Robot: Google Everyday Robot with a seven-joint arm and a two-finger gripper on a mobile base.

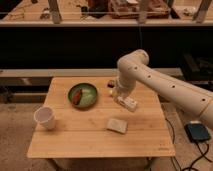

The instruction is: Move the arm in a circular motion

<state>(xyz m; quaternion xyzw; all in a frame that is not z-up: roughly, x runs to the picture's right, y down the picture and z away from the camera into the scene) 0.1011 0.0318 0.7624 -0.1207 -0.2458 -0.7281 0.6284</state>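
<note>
The thick cream-white arm (165, 85) with small dark dots reaches in from the right. Its bulbous elbow (132, 62) hangs over the back of the wooden table (90, 142). From the elbow the wrist drops down to the gripper (125, 100), which sits over the table's back right part, just right of the green bowl (90, 96). The gripper's white end is well above the tabletop.
The green bowl holds a red-orange item (76, 96). A white cup (45, 118) stands at the left front. A flat beige pad (117, 125) lies in the middle front. A small red and black thing (111, 84) lies behind the gripper. A black device (199, 132) lies on the floor at the right.
</note>
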